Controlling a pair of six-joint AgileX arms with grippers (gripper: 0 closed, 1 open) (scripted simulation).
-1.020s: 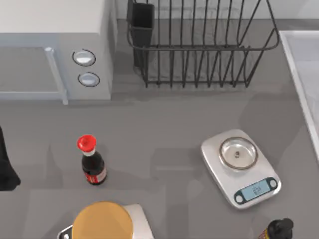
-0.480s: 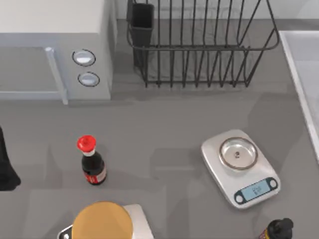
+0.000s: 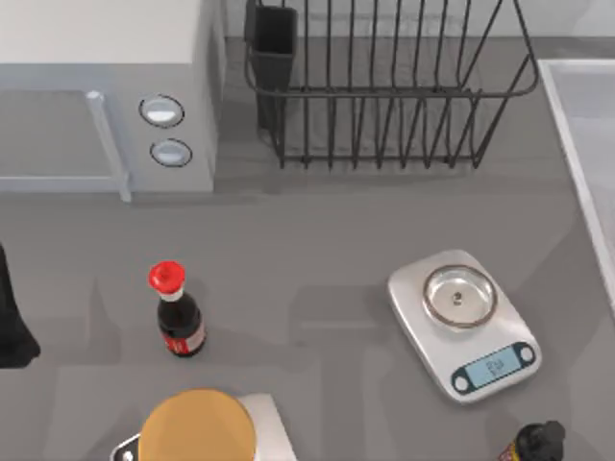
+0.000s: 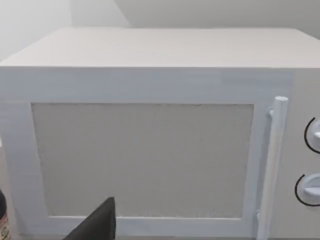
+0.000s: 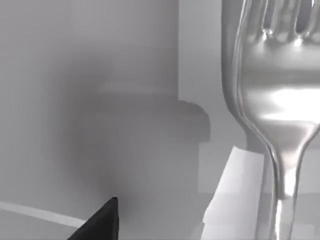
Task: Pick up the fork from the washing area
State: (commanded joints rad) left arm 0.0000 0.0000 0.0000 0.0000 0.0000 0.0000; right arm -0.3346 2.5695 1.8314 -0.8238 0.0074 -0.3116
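The fork (image 5: pixel 272 100), shiny silver, looms close in the right wrist view with its tines toward the frame's top and its handle running off the bottom edge. Pale grey-white walls and a raised step of the washing area (image 5: pixel 235 180) lie behind it. One dark fingertip (image 5: pixel 102 222) of my right gripper shows well apart from the fork, touching nothing. In the top view the washing area's light rim (image 3: pixel 575 144) runs down the right edge. My left arm (image 3: pixel 10 322) is parked at the far left, its fingertip (image 4: pixel 100 225) facing the microwave.
A white microwave (image 3: pixel 106 86) stands at the back left and a black wire dish rack (image 3: pixel 384 86) at the back middle. A cola bottle (image 3: pixel 176 312), a kitchen scale (image 3: pixel 464 322), a round loaf (image 3: pixel 197 427) and a dark bottle (image 3: pixel 533 444) stand in front.
A faint shadow on the counter beside the sink rim has faded. Nothing on the table has moved and the left arm is still.
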